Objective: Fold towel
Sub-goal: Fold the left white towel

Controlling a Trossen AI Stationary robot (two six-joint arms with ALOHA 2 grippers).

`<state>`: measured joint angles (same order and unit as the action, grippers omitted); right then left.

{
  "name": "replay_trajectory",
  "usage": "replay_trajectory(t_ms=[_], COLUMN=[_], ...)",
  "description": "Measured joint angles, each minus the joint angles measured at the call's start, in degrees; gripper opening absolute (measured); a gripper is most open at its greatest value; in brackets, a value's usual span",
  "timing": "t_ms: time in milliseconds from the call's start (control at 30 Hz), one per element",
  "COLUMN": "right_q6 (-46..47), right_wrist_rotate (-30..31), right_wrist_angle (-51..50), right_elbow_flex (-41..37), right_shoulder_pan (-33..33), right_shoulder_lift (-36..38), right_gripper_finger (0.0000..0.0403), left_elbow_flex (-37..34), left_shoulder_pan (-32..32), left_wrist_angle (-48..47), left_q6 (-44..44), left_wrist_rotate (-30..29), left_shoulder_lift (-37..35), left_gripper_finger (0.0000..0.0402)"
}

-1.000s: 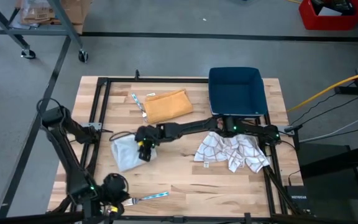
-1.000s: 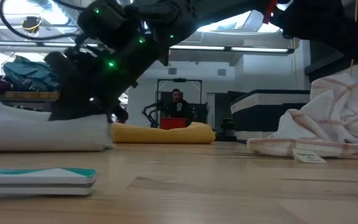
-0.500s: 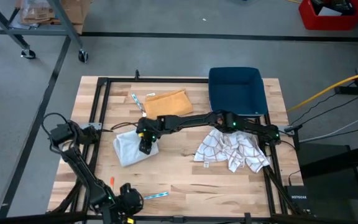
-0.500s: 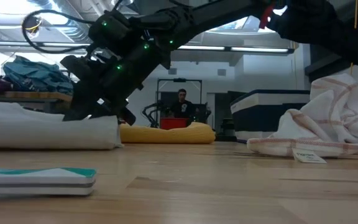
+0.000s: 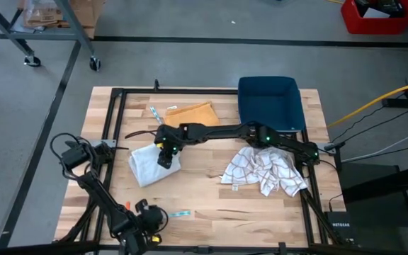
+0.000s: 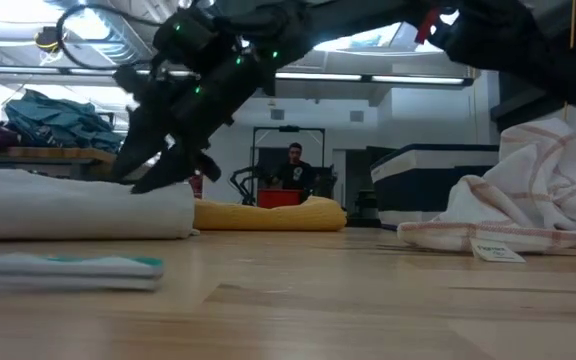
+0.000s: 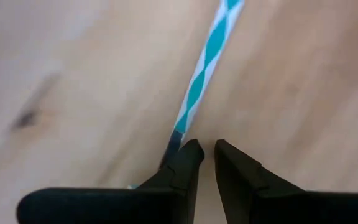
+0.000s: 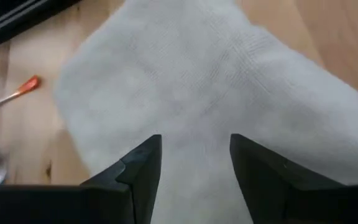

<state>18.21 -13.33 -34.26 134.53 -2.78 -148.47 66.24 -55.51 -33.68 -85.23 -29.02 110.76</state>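
A folded white towel (image 5: 149,165) lies flat at the table's left middle. My right gripper (image 5: 164,153) hovers open just above its far right part, fingers (image 8: 143,163) spread over the cloth; in the low view the fingertips (image 6: 140,180) stand clear of the towel (image 6: 78,205). At the near left edge my left gripper (image 7: 208,149) points down at the bare wood, shut but for a narrow slit with nothing in it. It stands beside the end of a teal-and-white striped stick (image 7: 201,81). A crumpled checked towel (image 5: 264,172) lies at the right. My left gripper stands with the outer side of one finger (image 7: 182,163) at the striped stick's end (image 7: 178,129). Whether it touches the stick cannot be told, since the finger covers that spot. The stick lies flat on the table.
A folded orange-yellow cloth (image 5: 190,119) lies at the far middle, with a dark blue bin (image 5: 270,104) to its right. An orange-tipped stick (image 8: 18,92) lies on the wood on the near side of the white towel. A black frame (image 5: 112,120) runs along the table's left side.
My right gripper has risen off the white towel and drawn a little toward the far edge, staying open; the towel has shifted slightly toward the far edge and to the right. My left gripper has sunk toward the table and gone toward the right, up to the striped stick, which has shifted slightly toward the far edge.
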Motion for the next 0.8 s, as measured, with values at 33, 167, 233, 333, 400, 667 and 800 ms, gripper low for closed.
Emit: replay_trajectory(t_ms=[33, 167, 233, 333, 400, 667, 800], right_q6=[-0.71, -3.21, -4.1, -5.49, -6.05, -8.21, -8.17], right_wrist_rotate=[0.78, 3.52, 4.3, 4.15, 3.58, 3.72, 3.79], right_wrist_angle=[-1.59, -7.28, -9.17, -10.78, -12.4, -16.54, -14.85], right_elbow_flex=[0.01, 0.01, 0.12, 0.32, 0.32, 0.32, 0.36], right_shoulder_pan=[-0.07, -0.32, -0.34, -0.3, -0.05, 0.71, 0.47], right_shoulder_lift=[0.43, 1.44, 2.01, 2.88, 3.02, 3.83, 3.98], right_gripper_finger=[0.0195, 0.0195, 0.0195, 0.0195, 0.0195, 0.0195, 0.0195], left_elbow_flex=[0.0, 0.0, -0.02, -0.15, -0.2, 0.06, 1.31], left_shoulder_pan=[-0.03, -0.75, -1.15, -1.88, -2.34, -3.91, -3.3], left_wrist_angle=[-1.95, -9.01, -12.82, -19.53, -24.03, -28.56, -26.64], left_q6=[-1.1, -4.51, -6.32, -9.22, -11.63, -19.62, -17.87], left_wrist_rotate=[0.16, 0.78, 0.93, 1.43, 1.96, 0.02, -5.65], left_shoulder_lift=[0.01, -0.03, -0.03, 0.05, 0.13, -2.34, -4.91], left_gripper_finger=[0.0046, 0.0046, 0.0046, 0.0046, 0.0046, 0.0046, 0.0046])
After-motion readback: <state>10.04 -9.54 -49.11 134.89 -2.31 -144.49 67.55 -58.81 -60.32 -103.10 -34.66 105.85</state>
